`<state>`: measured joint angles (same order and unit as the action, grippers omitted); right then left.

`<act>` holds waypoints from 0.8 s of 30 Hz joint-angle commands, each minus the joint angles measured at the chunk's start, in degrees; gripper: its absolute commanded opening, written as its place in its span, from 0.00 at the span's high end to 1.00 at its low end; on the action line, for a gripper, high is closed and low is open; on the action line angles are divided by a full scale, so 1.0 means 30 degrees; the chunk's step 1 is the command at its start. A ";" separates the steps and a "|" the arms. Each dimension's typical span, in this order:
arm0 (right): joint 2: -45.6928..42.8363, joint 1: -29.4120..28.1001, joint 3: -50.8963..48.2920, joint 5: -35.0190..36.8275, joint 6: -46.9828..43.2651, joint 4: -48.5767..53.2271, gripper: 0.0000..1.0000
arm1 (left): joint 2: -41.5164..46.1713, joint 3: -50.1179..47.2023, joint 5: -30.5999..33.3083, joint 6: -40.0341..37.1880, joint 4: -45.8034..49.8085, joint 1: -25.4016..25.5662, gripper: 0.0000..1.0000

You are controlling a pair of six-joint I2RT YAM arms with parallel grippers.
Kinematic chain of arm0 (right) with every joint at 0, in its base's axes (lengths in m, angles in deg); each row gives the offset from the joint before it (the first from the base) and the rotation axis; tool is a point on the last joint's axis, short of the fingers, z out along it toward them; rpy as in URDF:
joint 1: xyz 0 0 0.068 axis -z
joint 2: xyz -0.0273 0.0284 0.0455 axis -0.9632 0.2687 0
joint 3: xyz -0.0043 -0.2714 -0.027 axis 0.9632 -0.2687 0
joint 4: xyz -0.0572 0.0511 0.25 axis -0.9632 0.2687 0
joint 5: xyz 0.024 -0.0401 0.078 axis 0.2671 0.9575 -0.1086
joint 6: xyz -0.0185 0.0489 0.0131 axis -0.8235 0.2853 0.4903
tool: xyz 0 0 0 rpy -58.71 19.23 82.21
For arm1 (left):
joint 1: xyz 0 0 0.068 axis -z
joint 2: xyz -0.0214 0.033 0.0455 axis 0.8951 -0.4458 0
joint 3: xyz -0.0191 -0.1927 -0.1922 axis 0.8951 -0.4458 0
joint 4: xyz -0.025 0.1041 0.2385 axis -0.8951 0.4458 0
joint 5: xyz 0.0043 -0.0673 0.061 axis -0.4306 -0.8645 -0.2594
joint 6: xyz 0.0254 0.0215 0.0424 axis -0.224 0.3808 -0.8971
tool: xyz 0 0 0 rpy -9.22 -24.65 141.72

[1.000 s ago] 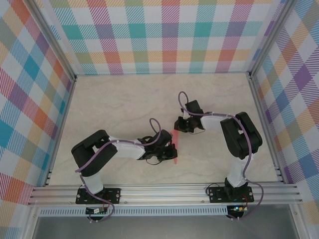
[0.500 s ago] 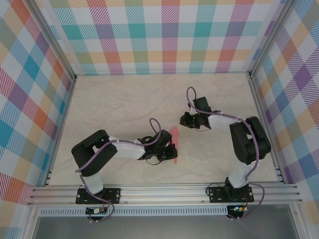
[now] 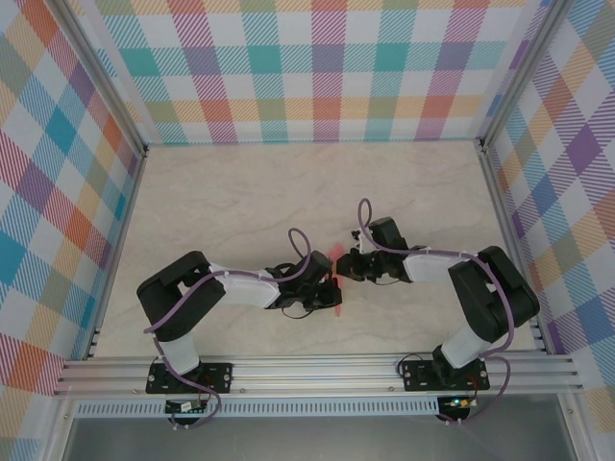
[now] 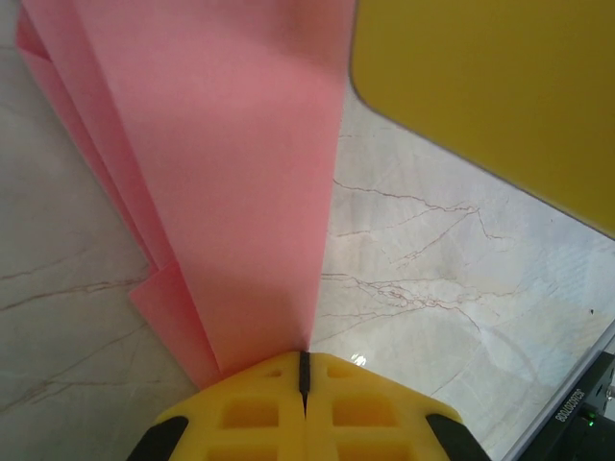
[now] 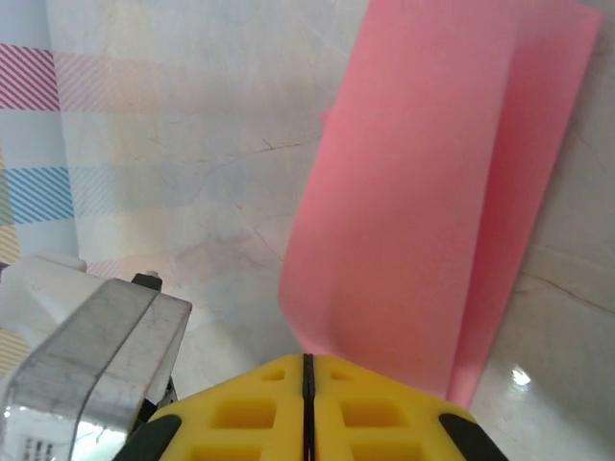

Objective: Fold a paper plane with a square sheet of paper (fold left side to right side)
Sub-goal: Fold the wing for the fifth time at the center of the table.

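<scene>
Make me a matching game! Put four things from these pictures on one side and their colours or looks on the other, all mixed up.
Things:
1. folded thin paper sheet
2. left gripper
3. smooth stone-look table top
4. patterned side walls

Looks:
A. checks in many colours
B. yellow fingers pinched shut on the paper
C. salmon pink
D. pale cream with thin brown veins

Pairs: 1-C, 2-B, 3-D, 4-A
</scene>
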<state>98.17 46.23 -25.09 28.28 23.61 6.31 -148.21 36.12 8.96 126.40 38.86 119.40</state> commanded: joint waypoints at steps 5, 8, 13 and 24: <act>0.2182 -0.0353 0.0863 -0.0494 0.0049 -0.0829 0.91 | -0.0329 -0.0391 0.0336 -0.0317 0.3053 0.0359 1.00; 0.2640 -0.0391 0.1333 0.0442 -0.0585 0.0013 0.91 | -0.0329 -0.0413 0.0362 -0.0320 0.3086 0.0366 1.00; 0.2912 -0.0391 0.1768 0.2563 -0.1909 0.0953 0.92 | -0.0476 -0.0495 0.0492 -0.0240 0.3115 0.0388 1.00; 0.3718 0.0278 0.3618 0.4415 -0.3707 0.2277 0.92 | -0.0542 -0.0603 0.0567 -0.0174 0.3172 0.0393 1.00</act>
<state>107.26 45.95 -16.61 37.77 15.61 11.63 -148.21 36.19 9.42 126.40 39.10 119.64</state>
